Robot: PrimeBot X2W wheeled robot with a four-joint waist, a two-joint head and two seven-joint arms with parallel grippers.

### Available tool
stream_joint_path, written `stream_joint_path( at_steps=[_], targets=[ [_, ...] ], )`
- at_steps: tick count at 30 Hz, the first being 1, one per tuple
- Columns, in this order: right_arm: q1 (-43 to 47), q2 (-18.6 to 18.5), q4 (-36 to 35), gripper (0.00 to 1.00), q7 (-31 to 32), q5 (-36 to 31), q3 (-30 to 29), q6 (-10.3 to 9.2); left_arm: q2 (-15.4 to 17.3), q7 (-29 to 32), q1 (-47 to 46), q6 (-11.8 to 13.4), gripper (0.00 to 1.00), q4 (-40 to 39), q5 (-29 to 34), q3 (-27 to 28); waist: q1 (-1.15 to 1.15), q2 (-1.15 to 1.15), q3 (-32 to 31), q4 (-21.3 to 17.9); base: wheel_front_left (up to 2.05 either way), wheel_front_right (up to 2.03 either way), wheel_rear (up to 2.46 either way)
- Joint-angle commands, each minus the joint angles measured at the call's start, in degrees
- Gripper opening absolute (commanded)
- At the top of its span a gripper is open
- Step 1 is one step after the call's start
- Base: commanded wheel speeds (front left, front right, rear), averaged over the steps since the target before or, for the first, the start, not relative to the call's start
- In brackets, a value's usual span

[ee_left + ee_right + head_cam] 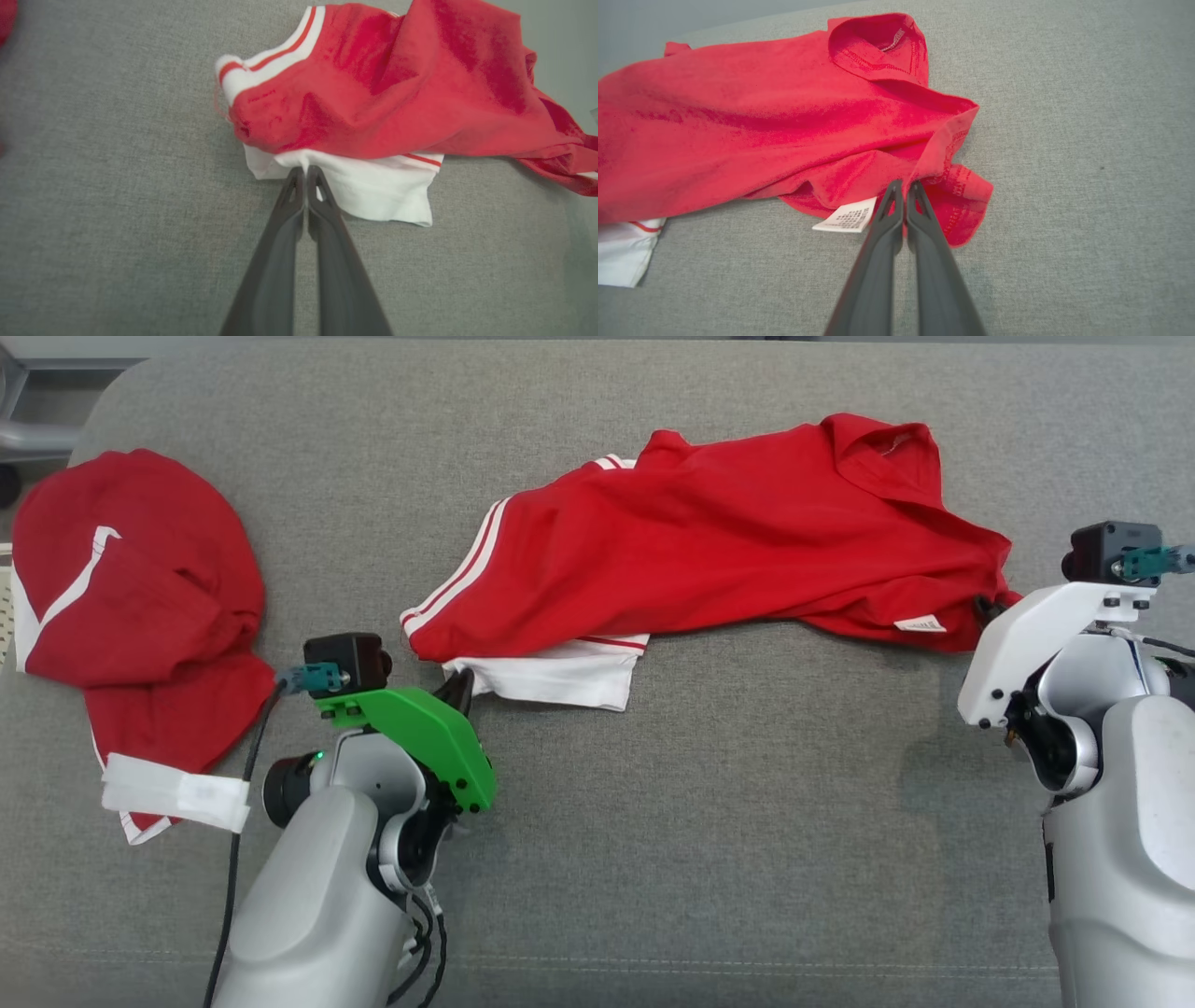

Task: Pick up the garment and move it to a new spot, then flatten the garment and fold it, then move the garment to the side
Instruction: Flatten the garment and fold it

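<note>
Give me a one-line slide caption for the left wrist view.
Left hand shut on the white edge of the red garment, crumpled on the grey fabric surface.

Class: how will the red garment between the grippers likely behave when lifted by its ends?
Probably floppy: the red garment lies in soft folds, so its middle should sag between the left gripper and right gripper. Likely light: thin cloth. It may slip: each grip pinches only an edge.

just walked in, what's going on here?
Both arms are on the red garment, which lies crumpled on the gray surface. The left end effector is shut on its white part, the right end effector on a red edge near the label. A second red garment lies at the robot's left.
</note>
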Motion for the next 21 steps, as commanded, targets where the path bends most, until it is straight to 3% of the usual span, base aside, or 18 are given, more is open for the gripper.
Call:
stream_joint_path(
  at_steps=[1,12,21],
  targets=[
    [-0.77,-0.21,-0.49,0.00,-0.56,1.44,-0.01,-0.02,0.35,-0.80,-1.36,-0.37,0.00,-1.18,-0.42,0.59,0.00,0.00,-0.40,-0.25,0.00,0.00,0.00],
    [-3.63,-0.22,-2.62,0.00,-4.32,5.04,-2.45,-0.02,2.18,-3.63,-5.27,-0.03,0.00,-12.55,-1.88,4.17,0.00,0.00,-1.84,-1.42,0.00,0.00,0.00],
    [-7.96,-0.21,0.94,0.00,-8.73,12.63,-3.68,-0.01,1.49,-9.25,-11.09,1.04,0.00,-18.57,-0.64,5.69,0.00,0.00,-1.02,-2.08,0.00,0.00,0.00]
  ],
)
